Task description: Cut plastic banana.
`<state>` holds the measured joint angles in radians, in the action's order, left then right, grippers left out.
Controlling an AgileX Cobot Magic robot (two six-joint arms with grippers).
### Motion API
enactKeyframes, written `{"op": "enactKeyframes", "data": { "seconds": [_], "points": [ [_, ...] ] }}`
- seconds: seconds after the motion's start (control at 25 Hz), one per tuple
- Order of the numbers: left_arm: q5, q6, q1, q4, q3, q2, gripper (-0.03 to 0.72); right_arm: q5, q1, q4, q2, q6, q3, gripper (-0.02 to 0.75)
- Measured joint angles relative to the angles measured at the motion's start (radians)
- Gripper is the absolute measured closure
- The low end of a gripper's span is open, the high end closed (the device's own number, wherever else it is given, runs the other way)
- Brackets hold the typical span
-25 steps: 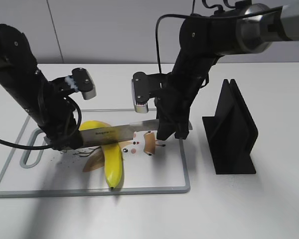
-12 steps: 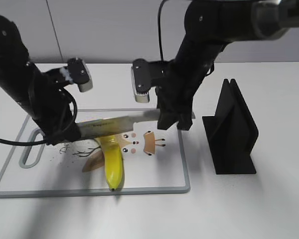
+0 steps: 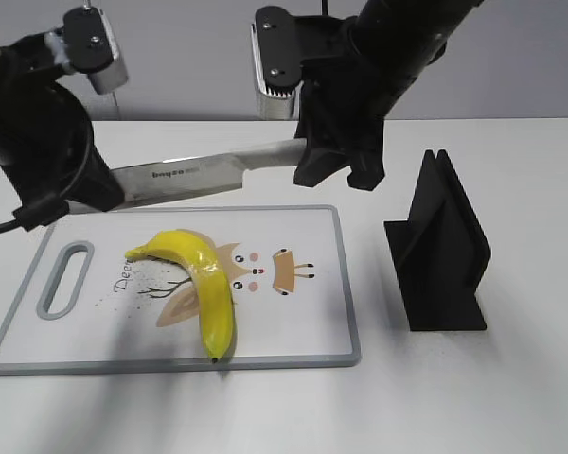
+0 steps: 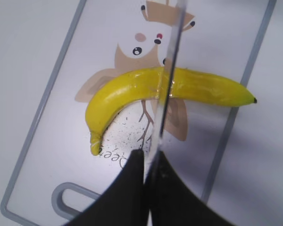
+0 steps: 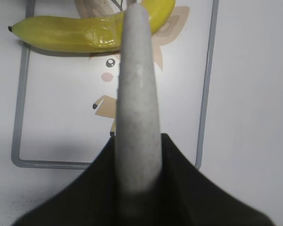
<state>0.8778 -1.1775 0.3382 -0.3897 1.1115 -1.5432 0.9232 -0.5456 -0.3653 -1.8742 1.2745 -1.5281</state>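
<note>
White tabletop (image 3: 511, 397) before a grey wall, bearing a white rectangular cutting board with grey rim and cartoon print (image 3: 346, 284). On the board lies the glossy yellow curved plastic banana (image 3: 204, 284), whole, stem toward the board's slotted handle end and dark tip at the near rim. Both black arms are raised above the board's far edge. The right gripper (image 3: 336, 165) is clenched on the pale grey handle (image 5: 137, 108) of a steel kitchen knife (image 3: 204, 175), held roughly level in the air, clear of the banana. The left gripper (image 3: 80, 194) pinches the blade's tip end between its dark fingers (image 4: 132, 188). A black slotted knife stand (image 3: 440, 251) sits right of the board.
</note>
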Motion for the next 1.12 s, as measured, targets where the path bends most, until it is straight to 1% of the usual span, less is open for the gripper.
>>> {"op": "enactKeyframes", "data": {
  "seconds": [0.24, 0.28, 0.32, 0.4, 0.48, 0.56, 0.6, 0.68, 0.76, 0.88, 0.96, 1.0, 1.12],
  "points": [
    [0.004, 0.002, 0.000, 0.008, 0.000, 0.013, 0.679, 0.001, 0.000, -0.007, 0.003, 0.002, 0.000, 0.547],
    [0.003, 0.006, 0.000, 0.008, 0.000, 0.013, 0.660, 0.002, 0.000, -0.009, 0.003, 0.002, 0.000, 0.547],
    [-0.002, 0.011, 0.000, 0.008, 0.000, 0.013, 0.622, 0.005, 0.000, -0.010, 0.003, 0.001, 0.001, 0.547],
    [-0.019, 0.022, -0.001, 0.004, 0.000, 0.014, 0.493, 0.008, 0.000, -0.021, 0.003, -0.012, 0.002, 0.548],
    [-0.028, 0.027, -0.002, 0.001, 0.000, 0.014, 0.295, 0.006, 0.000, -0.028, 0.003, -0.026, 0.002, 0.548],
    [-0.053, 0.030, -0.002, -0.002, 0.000, 0.014, 0.130, 0.002, 0.000, -0.029, 0.003, -0.033, 0.002, 0.549],
    [-0.075, 0.030, -0.002, -0.003, 0.000, 0.014, 0.085, 0.002, 0.000, -0.029, 0.003, -0.034, 0.002, 0.549],
    [-0.128, 0.032, -0.002, -0.003, -0.001, 0.014, 0.055, 0.002, 0.001, -0.029, 0.003, -0.036, 0.002, 0.549],
    [-0.179, 0.032, -0.002, -0.003, 0.000, 0.014, 0.045, 0.002, 0.001, -0.029, 0.003, -0.037, 0.002, 0.549],
    [-0.186, 0.057, -0.002, 0.002, 0.025, 0.014, 0.043, -0.007, 0.002, -0.029, 0.003, -0.048, 0.002, 0.549],
    [-0.186, 0.138, -0.002, 0.029, 0.056, 0.015, 0.043, -0.003, 0.003, -0.029, 0.003, -0.097, 0.002, 0.549],
    [-0.184, 0.198, -0.004, 0.062, 0.071, 0.018, 0.046, 0.001, 0.003, -0.029, 0.003, -0.158, 0.003, 0.549],
    [-0.129, 0.397, -0.021, 0.211, 0.119, 0.023, 0.054, 0.003, 0.003, 0.008, 0.003, -0.397, -0.004, 0.549]
  ]
}}
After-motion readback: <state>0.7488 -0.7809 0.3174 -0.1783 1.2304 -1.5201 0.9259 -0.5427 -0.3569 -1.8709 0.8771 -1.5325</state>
